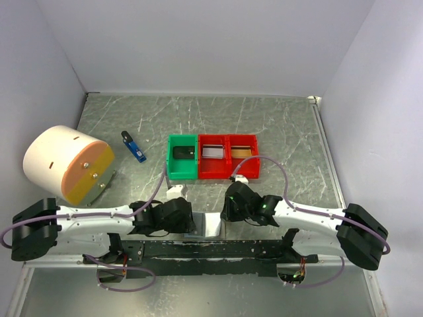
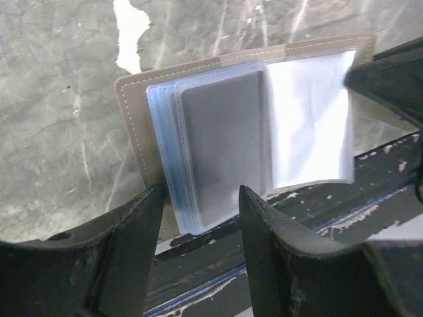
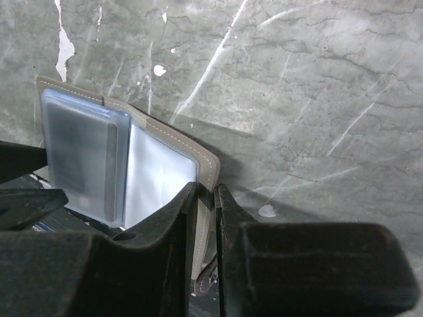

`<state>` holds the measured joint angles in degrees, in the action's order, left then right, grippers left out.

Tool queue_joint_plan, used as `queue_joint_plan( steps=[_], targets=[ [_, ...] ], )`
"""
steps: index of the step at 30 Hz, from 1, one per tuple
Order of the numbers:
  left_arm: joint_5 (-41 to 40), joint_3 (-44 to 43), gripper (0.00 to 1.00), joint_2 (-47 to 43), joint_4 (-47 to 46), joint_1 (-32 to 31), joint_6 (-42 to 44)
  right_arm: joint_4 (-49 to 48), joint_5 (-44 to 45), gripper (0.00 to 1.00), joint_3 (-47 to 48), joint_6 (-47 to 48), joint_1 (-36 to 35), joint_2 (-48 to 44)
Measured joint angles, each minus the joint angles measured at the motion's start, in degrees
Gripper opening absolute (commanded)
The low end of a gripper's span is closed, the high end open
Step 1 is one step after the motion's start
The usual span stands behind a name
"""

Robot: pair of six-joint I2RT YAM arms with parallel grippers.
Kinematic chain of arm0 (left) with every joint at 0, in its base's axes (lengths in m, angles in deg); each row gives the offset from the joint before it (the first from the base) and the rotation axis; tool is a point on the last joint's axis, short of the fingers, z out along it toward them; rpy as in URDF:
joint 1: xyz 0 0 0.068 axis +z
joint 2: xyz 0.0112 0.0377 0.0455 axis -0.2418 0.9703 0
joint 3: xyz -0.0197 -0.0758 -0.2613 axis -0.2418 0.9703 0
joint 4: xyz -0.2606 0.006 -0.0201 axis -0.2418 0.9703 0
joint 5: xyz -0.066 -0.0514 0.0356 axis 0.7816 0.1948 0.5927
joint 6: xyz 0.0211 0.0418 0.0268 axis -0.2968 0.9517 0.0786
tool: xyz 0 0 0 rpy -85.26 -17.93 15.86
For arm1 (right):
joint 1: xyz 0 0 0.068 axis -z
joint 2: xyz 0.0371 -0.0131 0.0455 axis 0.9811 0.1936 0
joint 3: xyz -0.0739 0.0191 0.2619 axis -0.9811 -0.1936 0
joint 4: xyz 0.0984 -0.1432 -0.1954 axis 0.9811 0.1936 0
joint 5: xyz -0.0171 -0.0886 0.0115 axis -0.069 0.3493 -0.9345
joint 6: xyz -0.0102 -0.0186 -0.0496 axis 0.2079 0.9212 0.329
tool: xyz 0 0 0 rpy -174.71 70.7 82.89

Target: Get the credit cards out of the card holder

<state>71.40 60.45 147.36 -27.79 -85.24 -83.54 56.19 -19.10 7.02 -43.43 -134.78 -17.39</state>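
Your right gripper [image 3: 206, 191] is around the cover edge of the card holder [image 3: 132, 165] — it lies open at the near edge of the table [image 3: 317, 99]. Your left gripper [image 2: 201, 198] is spread wide around the grey card [image 2: 221, 142] — it looks ready to grab.

Robot lab enclosure, white walls [image 1: 198, 39], marbled tabletop [image 1: 277, 132]

Between your left gripper [image 2: 198, 218] fingers: the card holder [image 2: 218, 152] sleeves filled the gap.
Right of it: your right gripper [image 3: 206, 195], around the holder's cover edge, blocked you.
Ahead of right gripper: bare table [image 3: 297, 99], room to pass.
Farther ahead: green tray [image 1: 182, 176] and red trays [image 1: 228, 176] barred you.
Far left: white drum [image 1: 56, 158].
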Motion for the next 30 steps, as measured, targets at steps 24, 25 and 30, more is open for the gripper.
queue_joint_plan(
  steps=[24, 25, 30],
  targets=[
    [-0.26, 0.85, 0.54, -0.79, -2.6, -0.02, -1.64, 11.69, 3.65, 0.29, 18.64, 3.56, -4.09, -6.01],
    [-0.26, 0.85, 0.54, -0.79, -2.69, -0.02, -1.68, 10.73, 3.37, 0.27, 18.67, 3.43, -5.22, -4.74],
    [-0.26, 1.97, 0.54, -2.14, -3.08, -0.02, -2.4, 7.5, 2.99, 0.24, 20.98, 1.88, -10.05, 6.88]
  ],
)
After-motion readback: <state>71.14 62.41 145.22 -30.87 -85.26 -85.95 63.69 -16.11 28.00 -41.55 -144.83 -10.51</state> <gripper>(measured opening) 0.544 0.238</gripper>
